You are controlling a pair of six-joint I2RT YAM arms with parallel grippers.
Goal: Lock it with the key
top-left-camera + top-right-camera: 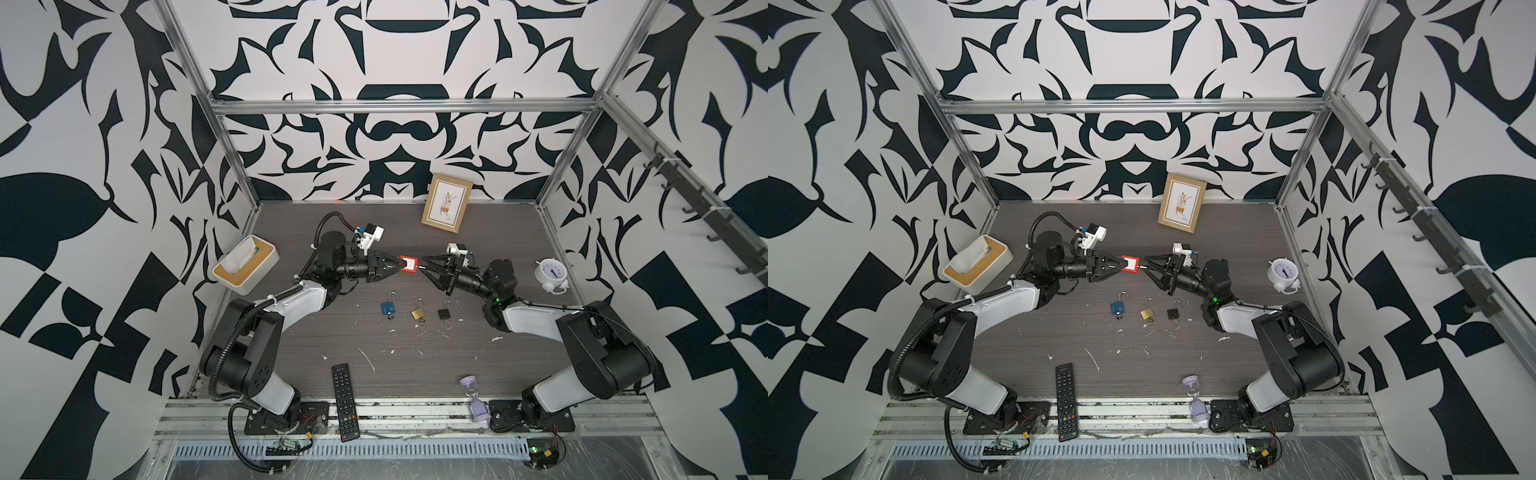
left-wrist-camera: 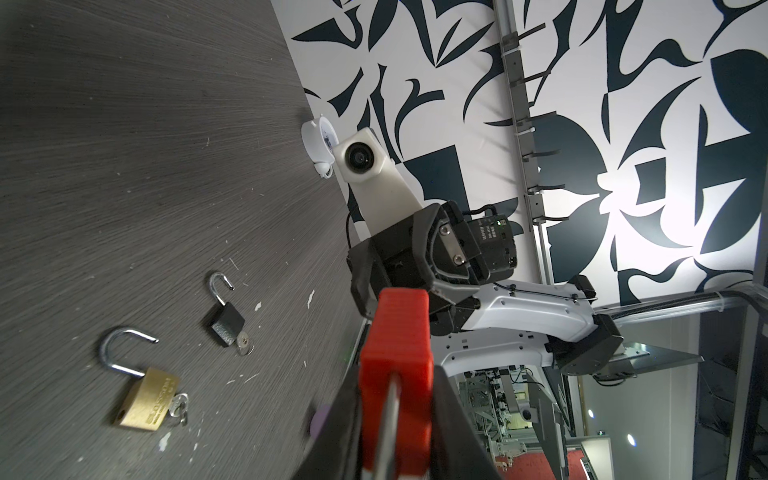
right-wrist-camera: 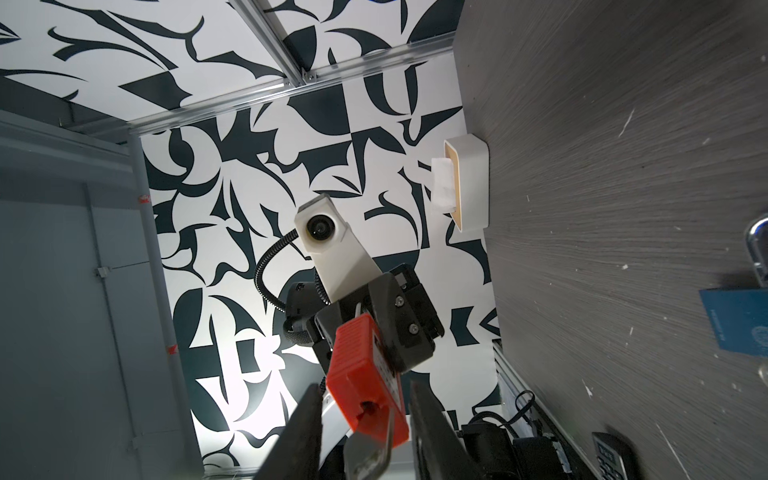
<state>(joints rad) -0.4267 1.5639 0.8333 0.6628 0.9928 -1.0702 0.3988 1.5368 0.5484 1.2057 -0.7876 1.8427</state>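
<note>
A red padlock hangs in the air above the table's middle, and my left gripper is shut on it. In the left wrist view the black fingers press both sides of the red padlock. A silver key sticks out of the end of the padlock that faces the right arm. My right gripper straddles that key, jaws apart, a gap showing on each side.
Three open padlocks with keys lie on the table below: blue, brass and black. A tissue box stands left, a picture frame at the back, a clock right. A remote and an hourglass are in front.
</note>
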